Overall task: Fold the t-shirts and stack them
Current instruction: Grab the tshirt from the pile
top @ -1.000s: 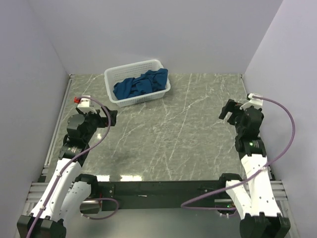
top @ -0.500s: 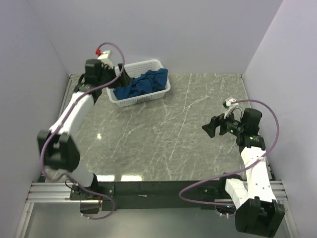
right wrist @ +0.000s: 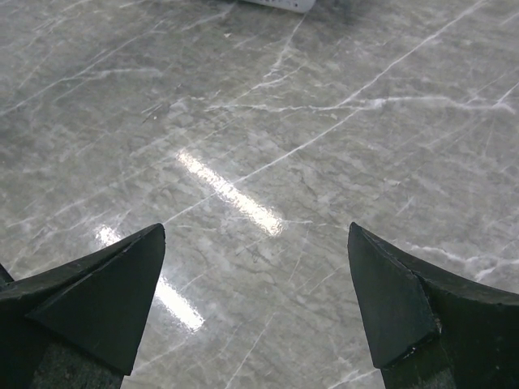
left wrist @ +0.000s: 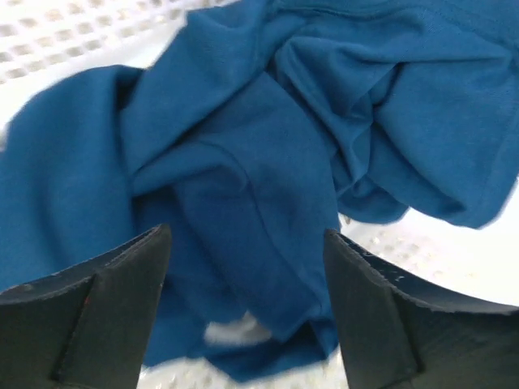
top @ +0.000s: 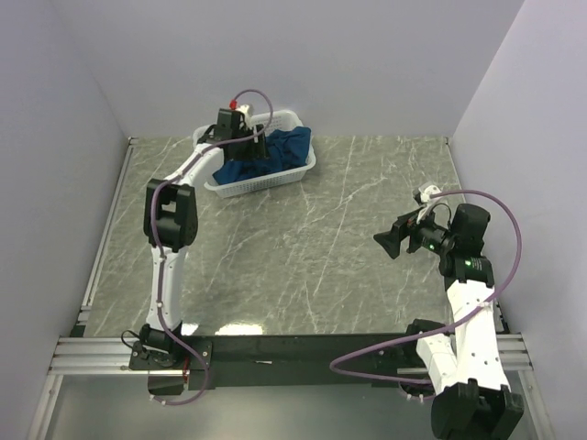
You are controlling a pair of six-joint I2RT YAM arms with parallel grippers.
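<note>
From above, the t-shirts point(top: 280, 151) lie crumpled in a white lattice basket point(top: 252, 186) at about eleven o'clock on the grey marble worktop point(top: 312, 238). The cloth is heaped up to the rim on the basket's three o'clock side. The left claw point(top: 260, 149) hangs right over the heap. The right claw point(top: 383, 243) hovers well apart from it, out toward four o'clock, with nothing beneath it but stone.

On the left wrist, the left claw point(left wrist: 243, 235) is spread, and its two dark fingers point(left wrist: 89, 316) straddle a rumpled blue fold without pinching it. The t-shirts point(left wrist: 268, 162) fill most of this view, with bits of basket point(left wrist: 454, 259) showing at five and eleven o'clock. I can't tell how many shirts are tangled there, and no print or collar shows. The cloth looks light, soft and limp, so I'd expect it to sag and trail, and perhaps drag a neighbour along. The raised ridge between the fingers seems the likeliest place to pinch.

On the right wrist, the right claw point(right wrist: 255, 229) is spread wide and holds nothing, above bare, glossy worktop point(right wrist: 268, 121) streaked with glare.
</note>
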